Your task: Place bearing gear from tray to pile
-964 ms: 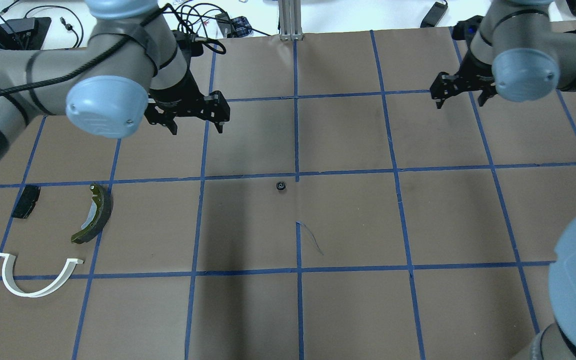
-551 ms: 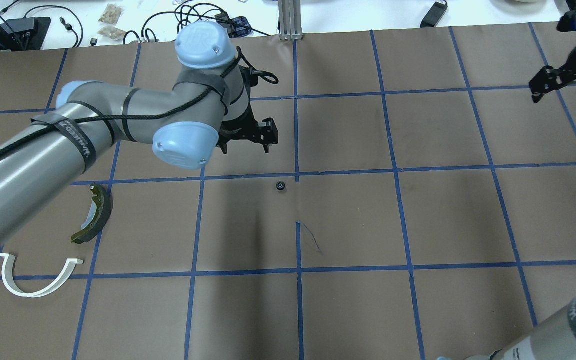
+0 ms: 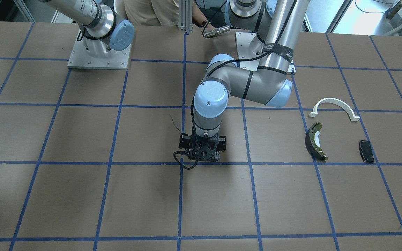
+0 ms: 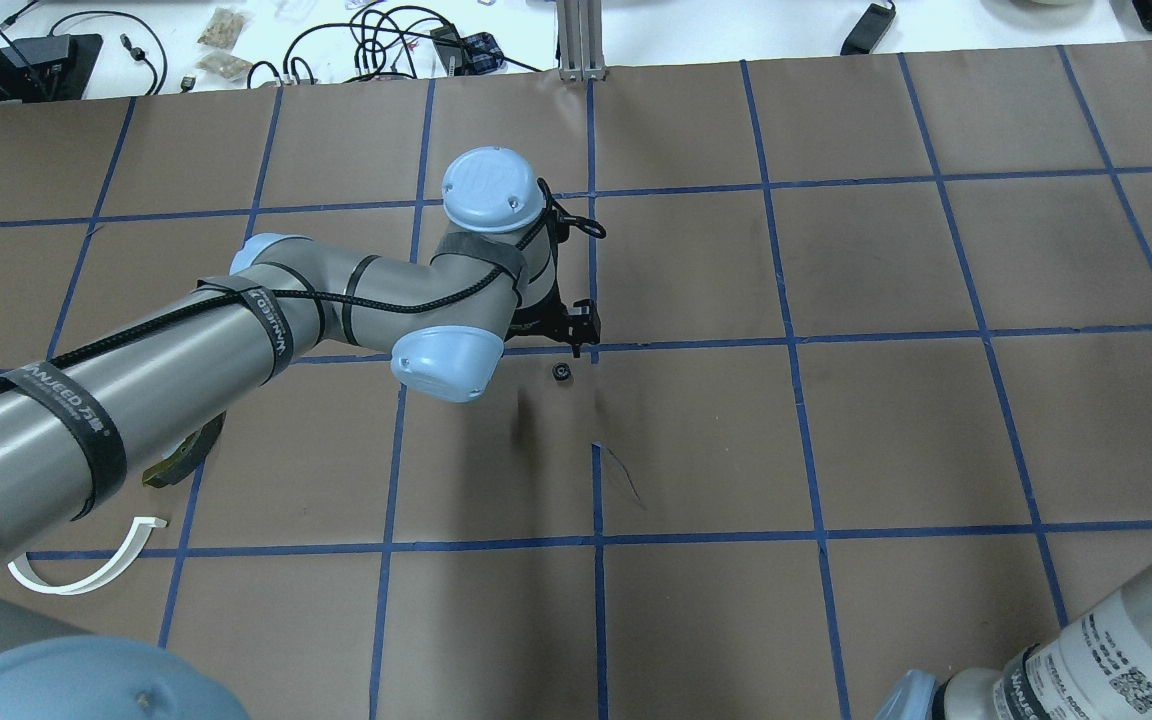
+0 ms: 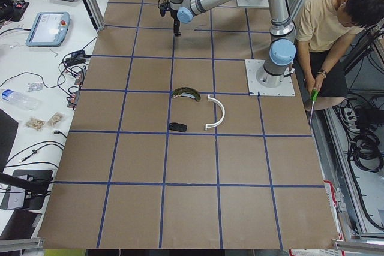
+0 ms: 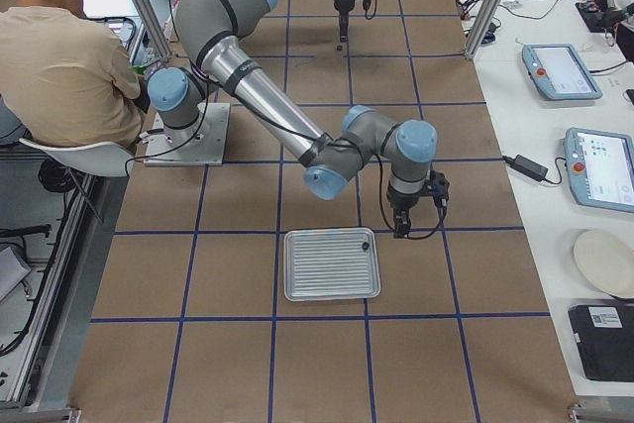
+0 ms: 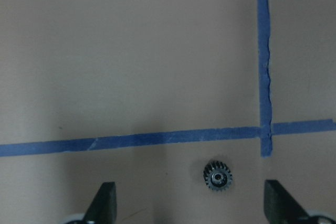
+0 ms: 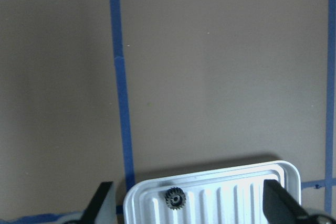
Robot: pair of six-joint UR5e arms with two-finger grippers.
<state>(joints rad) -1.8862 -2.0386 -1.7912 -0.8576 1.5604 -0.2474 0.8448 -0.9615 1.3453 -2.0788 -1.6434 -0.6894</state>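
Note:
A small black bearing gear (image 4: 561,372) lies on the brown table near a tape crossing; in the left wrist view the gear (image 7: 218,175) sits between and just ahead of the fingertips. My left gripper (image 4: 573,336) hangs open right above and beside it, touching nothing. A second gear (image 8: 175,199) lies in the silver tray (image 8: 252,192), which is at the table's right end (image 6: 332,264). My right gripper (image 6: 401,228) hovers open by that tray's far edge. The pile is a white arch (image 3: 333,104), a brake shoe (image 3: 313,141) and a black pad (image 3: 366,151).
A person (image 6: 64,56) sits behind the robot's bases. Blue tape lines grid the brown table. The left arm's forearm (image 4: 136,400) spans the table's left half and covers part of the brake shoe (image 4: 181,460). Cables and tablets lie on the white bench (image 6: 584,146) beyond the table.
The left arm has swung in toward the centre and come down over the loose gear. The right gripper has moved right, out of the overhead view, to the tray.

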